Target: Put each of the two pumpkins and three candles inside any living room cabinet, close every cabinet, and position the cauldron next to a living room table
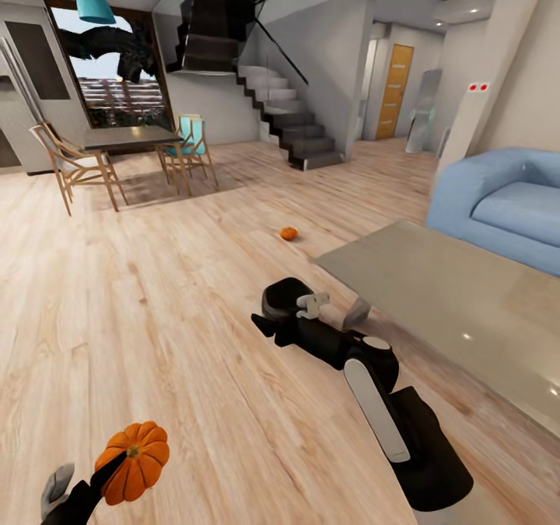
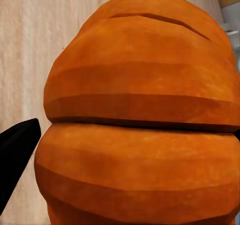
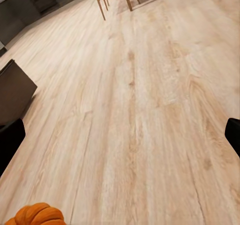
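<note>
Left pincer (image 1: 117,463) pinching one pumpkin (image 1: 134,461) low over the wood floor (image 1: 155,315). Second pumpkin (image 1: 288,233) lying on the floor left of the desk (image 1: 467,307) (glass-topped). Right pincer (image 1: 284,311) spread, holding nothing.

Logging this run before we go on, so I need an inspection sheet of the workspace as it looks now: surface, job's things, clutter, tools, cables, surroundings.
Surface: pale wood floor; glass-topped table at the right, its visible top bare.
Job's things: one pumpkin held off the floor in the left tool; second pumpkin on the floor farther ahead, apart from the table. Candles, cauldron: nothing seen.
Clutter: nothing seen.
Tools: left tool shut on the pumpkin; right tool holds nothing, fingers apart over bare floor in its wrist view.
Cables: nothing seen.
Surroundings: blue sofa, dining table with chairs, staircase.
</note>
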